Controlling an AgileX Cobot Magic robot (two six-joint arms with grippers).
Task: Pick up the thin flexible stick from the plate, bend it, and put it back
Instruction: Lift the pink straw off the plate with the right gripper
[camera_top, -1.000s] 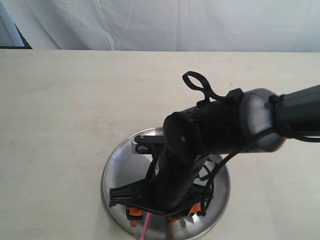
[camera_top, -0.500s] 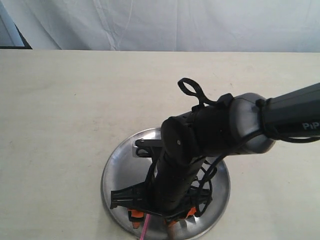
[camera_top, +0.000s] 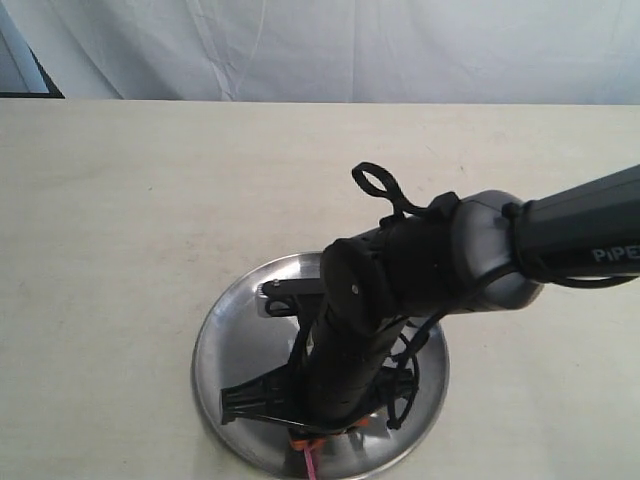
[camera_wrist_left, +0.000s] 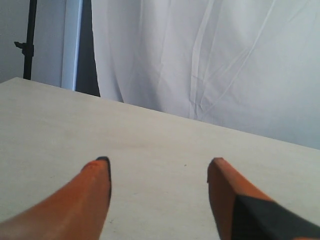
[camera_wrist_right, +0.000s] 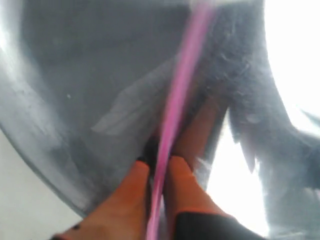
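Observation:
The shiny silver plate lies at the near edge of the table, and the right arm reaches down over it. Low over the plate's near part, my right gripper is shut on the thin pink stick, a short piece of which pokes out toward the near edge. In the right wrist view the stick runs between the orange fingertips of the right gripper and on across the plate. Its paler end is not visible. My left gripper is open over bare table, holding nothing, and does not show in the exterior view.
The pale wooden table stretches back to a white curtain. The right arm's dark body covers much of the plate. A black stand stands beyond the table in the left wrist view.
The right gripper's orange fingers have come together around the pink stick. The arm and the plate have shifted slightly to the left.

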